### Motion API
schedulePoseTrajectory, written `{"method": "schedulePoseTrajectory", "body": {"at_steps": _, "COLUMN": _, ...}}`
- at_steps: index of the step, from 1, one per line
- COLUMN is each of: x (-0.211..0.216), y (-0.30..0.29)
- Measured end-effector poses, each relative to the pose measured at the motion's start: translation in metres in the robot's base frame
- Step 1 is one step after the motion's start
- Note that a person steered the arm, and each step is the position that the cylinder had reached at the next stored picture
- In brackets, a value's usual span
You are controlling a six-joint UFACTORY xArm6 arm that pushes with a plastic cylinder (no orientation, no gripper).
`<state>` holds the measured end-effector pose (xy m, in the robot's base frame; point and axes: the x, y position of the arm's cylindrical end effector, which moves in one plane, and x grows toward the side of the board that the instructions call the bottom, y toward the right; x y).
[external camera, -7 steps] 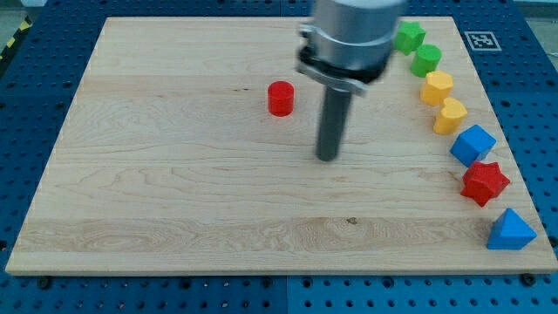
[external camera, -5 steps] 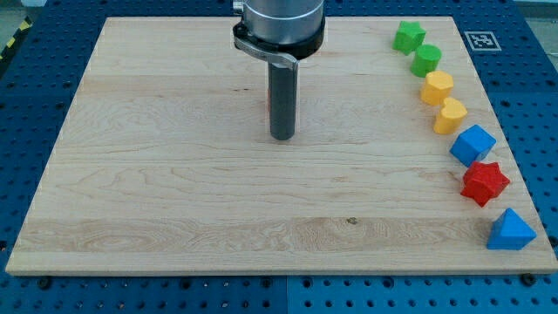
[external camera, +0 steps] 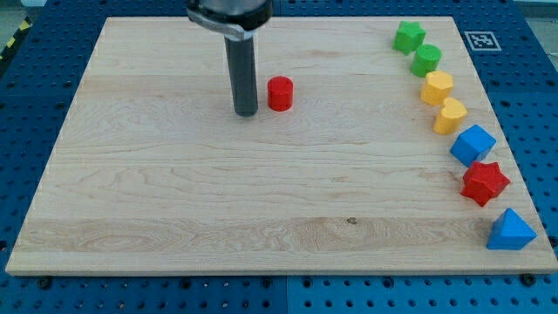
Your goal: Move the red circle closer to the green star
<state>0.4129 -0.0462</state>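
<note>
The red circle point(external camera: 280, 93) stands on the wooden board, a little above its middle. The green star point(external camera: 408, 37) lies at the view's top right, far to the right of the red circle. My tip point(external camera: 246, 112) rests on the board just left of the red circle and slightly below it, a small gap apart from it.
A column of blocks runs down the board's right edge under the green star: a green circle point(external camera: 426, 60), two yellow blocks point(external camera: 438, 87) point(external camera: 450, 115), a blue block point(external camera: 472, 144), a red star point(external camera: 485, 182), a blue triangle point(external camera: 510, 230). The wooden board point(external camera: 174, 201) ends near the view's bottom.
My tip has swept from the right of the red circle, across in front of it, to its left side. The red circle has moved slightly toward the back.
</note>
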Motion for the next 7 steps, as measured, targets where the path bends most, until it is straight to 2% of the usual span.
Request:
{"method": "schedulePoseTrajectory", "body": {"at_steps": 3, "x": -0.018, "y": 0.066}}
{"method": "schedulePoseTrajectory", "body": {"at_steps": 7, "x": -0.040, "y": 0.043}}
